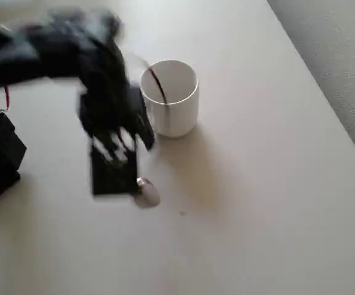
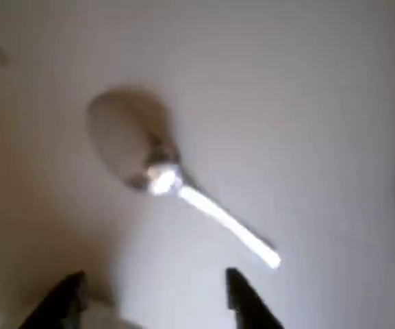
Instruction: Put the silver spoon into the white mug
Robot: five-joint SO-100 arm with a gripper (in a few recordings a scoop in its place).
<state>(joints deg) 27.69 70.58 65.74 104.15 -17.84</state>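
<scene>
Spoon [image 2: 163, 175], silver, lies flat on the pale desk [image 1: 257, 184], its bowl peeking out beside the blurred black hand [image 2: 157, 298] in the overhead view. The hand's fingers [image 2: 241, 295] are apart, gripping nothing. The white mug [image 1: 171, 98] stands upright just beyond

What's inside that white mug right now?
The white mug shows a white inside with a thin dark line on its wall. Its bottom is hidden. The silver spoon lies on the table.

Silver spoon [image 2: 157, 166], white mug [image 1: 172, 98], black claw [image 2: 157, 301], beige table [image 1: 257, 203].
</scene>
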